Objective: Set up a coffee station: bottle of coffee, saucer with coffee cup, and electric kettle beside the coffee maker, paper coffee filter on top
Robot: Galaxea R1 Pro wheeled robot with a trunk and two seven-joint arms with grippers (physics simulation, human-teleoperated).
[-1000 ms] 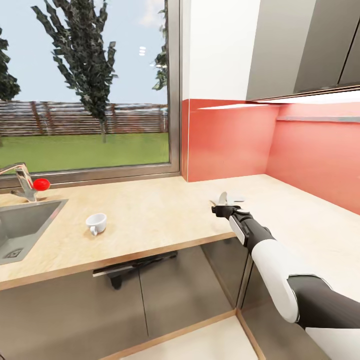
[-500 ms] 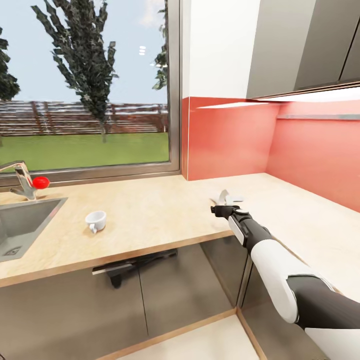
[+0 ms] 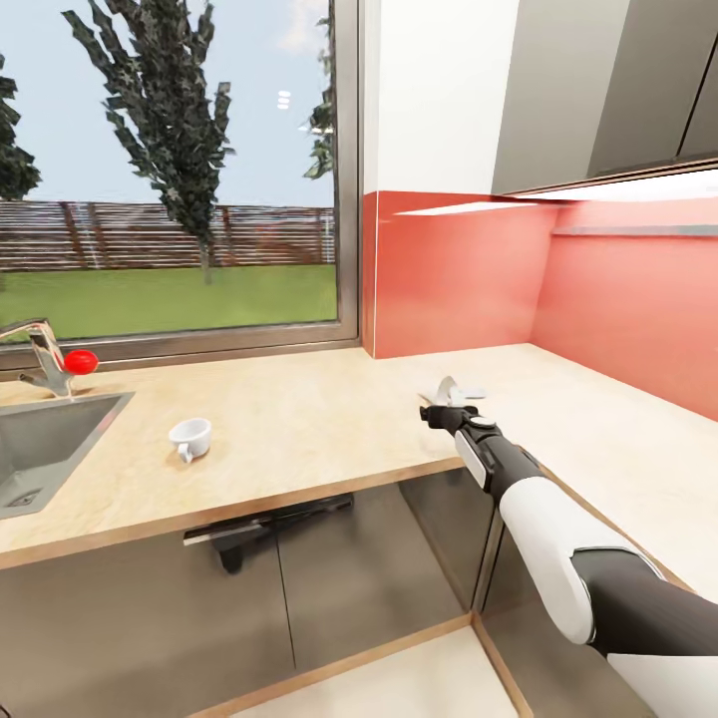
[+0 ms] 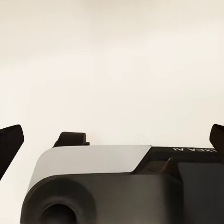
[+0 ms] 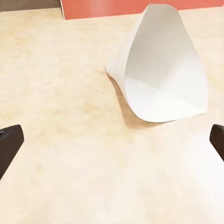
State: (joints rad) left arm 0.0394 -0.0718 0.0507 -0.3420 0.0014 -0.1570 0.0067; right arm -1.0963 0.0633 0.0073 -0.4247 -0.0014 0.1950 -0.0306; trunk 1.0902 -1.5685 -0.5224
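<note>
Centre-right of head view, my right gripper (image 3: 436,412) hovers w/ jaws wide, nothing held, just short of the filter (image 5: 161,70) lying on the counter (image 3: 299,419). Left jaws also wide. Risk: thin paper may crumple or slide if pinched off-centre. Cup (image 3: 189,437) sits well apart at lower left; open room all round, front edge near.

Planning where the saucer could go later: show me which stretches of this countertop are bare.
Bare: the countertop between the coffee cup and the paper filter, and the run along the red backsplash. Taken: the sink corner and the filter spot, where the right pincer hovers.
</note>
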